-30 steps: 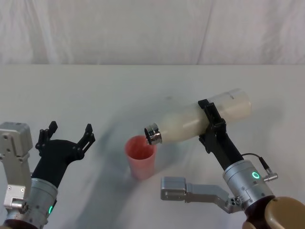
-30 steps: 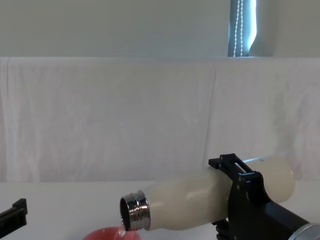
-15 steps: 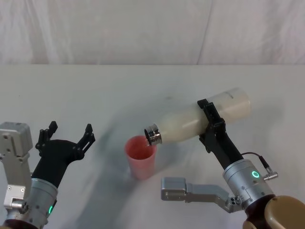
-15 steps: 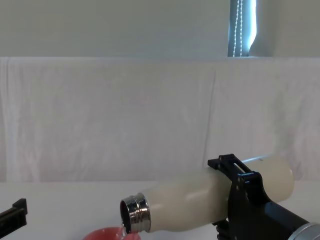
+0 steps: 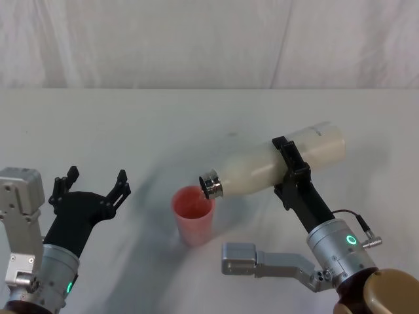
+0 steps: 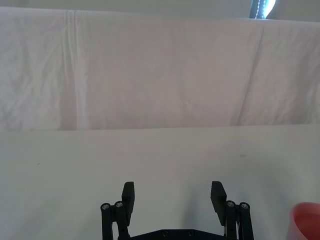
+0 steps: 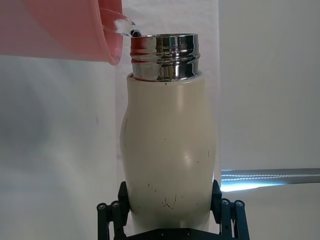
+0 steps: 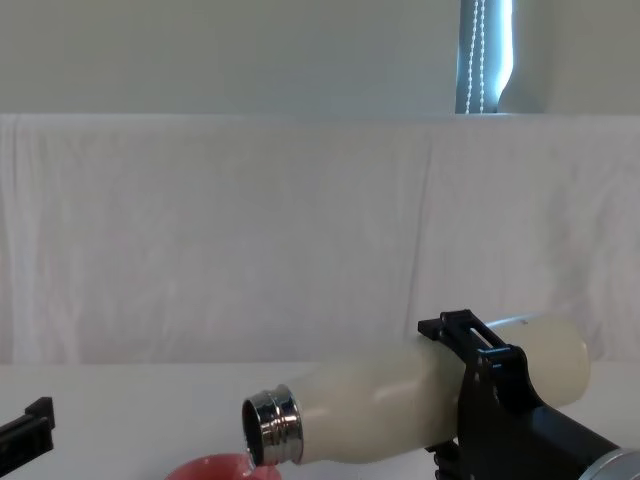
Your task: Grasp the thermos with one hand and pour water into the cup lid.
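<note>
Thermos (image 5: 275,167) lies nearly level in your right gripper (image 5: 289,171), whose fingers are clamped around the cream body well back from the neck, so the chrome mouth (image 5: 210,185) stays free and reaches over the near rim of the cup lid on the table (image 5: 131,131). You hold it mouth slightly down so the water leaves at the lowest lip: in the right wrist view a thin stream (image 7: 122,25) runs from the threaded neck into the pink cup, and the chest view shows the mouth just above the cup's rim (image 8: 215,466). Your left gripper (image 5: 91,186) hovers to the cup's left, fingers spread and holding nothing, apart from the cup and clear of the pour. Against the frame a second ago, almost nothing has shifted: the bottle's tilt has deepened only a touch, the mouth sits at the same spot over the cup, and the left arm has not moved
</note>
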Motion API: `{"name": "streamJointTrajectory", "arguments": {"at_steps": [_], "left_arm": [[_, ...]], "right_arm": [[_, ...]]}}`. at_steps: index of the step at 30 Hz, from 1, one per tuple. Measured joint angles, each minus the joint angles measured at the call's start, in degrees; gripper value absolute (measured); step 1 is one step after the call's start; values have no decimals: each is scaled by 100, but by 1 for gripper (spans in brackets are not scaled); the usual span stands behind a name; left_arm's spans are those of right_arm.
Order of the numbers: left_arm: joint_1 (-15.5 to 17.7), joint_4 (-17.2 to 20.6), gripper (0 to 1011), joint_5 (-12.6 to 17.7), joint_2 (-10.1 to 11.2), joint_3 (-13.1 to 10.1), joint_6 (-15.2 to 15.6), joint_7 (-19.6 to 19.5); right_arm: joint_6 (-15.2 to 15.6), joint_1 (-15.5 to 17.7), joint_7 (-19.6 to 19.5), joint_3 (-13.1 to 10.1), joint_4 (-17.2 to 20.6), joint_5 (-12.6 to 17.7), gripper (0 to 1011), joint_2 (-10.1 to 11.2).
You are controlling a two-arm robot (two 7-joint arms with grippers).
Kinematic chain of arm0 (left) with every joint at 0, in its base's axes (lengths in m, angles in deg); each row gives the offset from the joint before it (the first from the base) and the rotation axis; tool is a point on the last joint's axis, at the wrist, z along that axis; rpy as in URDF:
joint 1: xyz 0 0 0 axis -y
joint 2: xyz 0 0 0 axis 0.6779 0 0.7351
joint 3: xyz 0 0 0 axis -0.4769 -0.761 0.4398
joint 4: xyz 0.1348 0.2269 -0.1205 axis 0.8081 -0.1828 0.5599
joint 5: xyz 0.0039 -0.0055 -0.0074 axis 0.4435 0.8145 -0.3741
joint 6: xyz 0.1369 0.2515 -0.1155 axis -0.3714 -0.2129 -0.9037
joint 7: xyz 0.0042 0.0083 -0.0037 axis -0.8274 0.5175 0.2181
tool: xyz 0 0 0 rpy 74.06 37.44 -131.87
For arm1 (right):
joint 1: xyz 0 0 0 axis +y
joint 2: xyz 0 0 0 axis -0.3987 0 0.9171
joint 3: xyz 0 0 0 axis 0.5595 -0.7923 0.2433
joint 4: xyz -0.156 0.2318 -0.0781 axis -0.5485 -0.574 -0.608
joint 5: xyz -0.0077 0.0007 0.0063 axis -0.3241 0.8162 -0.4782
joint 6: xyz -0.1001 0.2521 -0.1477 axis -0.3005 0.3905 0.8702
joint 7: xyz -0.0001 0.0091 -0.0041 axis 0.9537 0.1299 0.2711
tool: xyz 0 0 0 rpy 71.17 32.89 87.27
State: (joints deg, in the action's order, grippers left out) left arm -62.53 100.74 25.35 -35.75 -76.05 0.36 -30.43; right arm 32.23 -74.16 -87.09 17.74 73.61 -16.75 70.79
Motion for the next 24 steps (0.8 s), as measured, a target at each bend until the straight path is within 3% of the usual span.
{"name": "streamJointTrajectory", "arguments": {"at_steps": [16, 24], "left_arm": [[0, 0, 1001, 0, 0, 0, 0, 0], [0, 0, 1001, 0, 0, 0, 0, 0]], "right_arm": [[-126, 67, -15, -84, -21, 261, 953, -56], [-386, 167, 29, -234, 21, 749, 953, -139]]}}
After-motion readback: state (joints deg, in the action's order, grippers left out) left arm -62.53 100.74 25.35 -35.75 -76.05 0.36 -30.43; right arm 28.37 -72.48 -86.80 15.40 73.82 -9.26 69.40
